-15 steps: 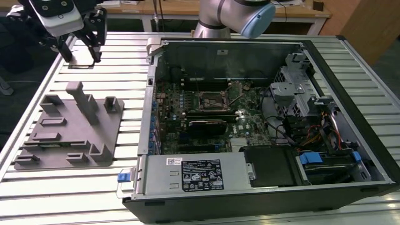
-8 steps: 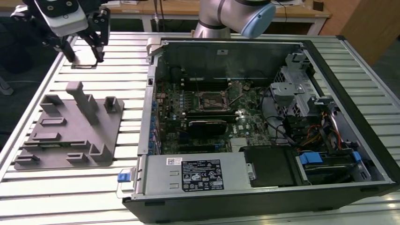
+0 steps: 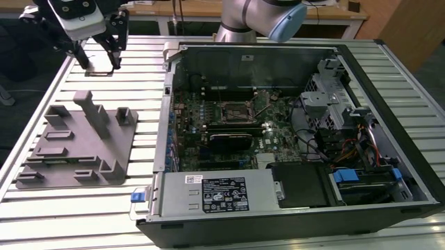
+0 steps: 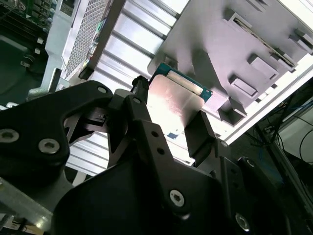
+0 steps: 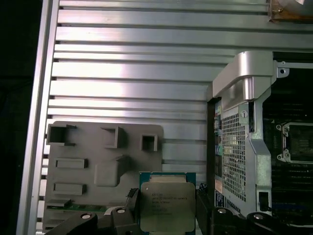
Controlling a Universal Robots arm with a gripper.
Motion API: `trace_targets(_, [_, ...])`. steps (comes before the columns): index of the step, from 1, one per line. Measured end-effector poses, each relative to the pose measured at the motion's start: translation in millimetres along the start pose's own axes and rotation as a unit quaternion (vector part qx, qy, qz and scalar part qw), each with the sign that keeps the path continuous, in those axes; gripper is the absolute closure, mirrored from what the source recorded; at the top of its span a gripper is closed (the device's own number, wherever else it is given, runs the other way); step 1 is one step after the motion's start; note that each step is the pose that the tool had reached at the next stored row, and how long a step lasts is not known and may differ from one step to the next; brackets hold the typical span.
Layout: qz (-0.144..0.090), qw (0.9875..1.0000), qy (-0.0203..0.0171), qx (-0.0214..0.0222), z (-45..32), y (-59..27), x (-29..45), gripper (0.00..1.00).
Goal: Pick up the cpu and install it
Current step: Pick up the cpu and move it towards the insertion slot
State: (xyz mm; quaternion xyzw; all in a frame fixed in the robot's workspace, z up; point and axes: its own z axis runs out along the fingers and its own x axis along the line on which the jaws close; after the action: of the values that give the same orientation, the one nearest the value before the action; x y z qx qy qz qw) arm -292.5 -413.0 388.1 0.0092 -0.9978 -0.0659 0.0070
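Ribbed aluminium tabletop [image 3: 70, 208] carries a grey plastic tray [image 3: 76, 151] with upright posts. Toward the exterior view's right of it lies an open computer case [image 3: 278, 229] on its side, with the motherboard exposed. Beyond the tray and outside the case, the gripper [image 3: 100, 65] hangs high over the slats with the cpu [image 3: 99, 73] between its fingertips. In the second wrist view the two black fingers [image 4: 198, 134] bear on opposite edges of the chip, so I judge it clamped, lying flat with the silver lid upward. It is clear of the table. The black-framed socket [image 3: 236, 110] sits on the board near the middle of the case. It lies to the exterior view's right of the gripper and nearer that camera, and the case's perforated side wall [image 5: 234, 147] stands between the two.
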Motion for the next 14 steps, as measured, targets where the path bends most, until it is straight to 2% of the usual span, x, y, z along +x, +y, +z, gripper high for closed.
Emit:
trace_targets(1, [0.000, 1.0000, 0.0009, 0.0002, -0.1, 0.1, -14.1, 0.45])
trace_targets(14, [0.000, 1.0000, 0.0027, 0.0012, -0.6, 0.1, -45.3, 0.45])
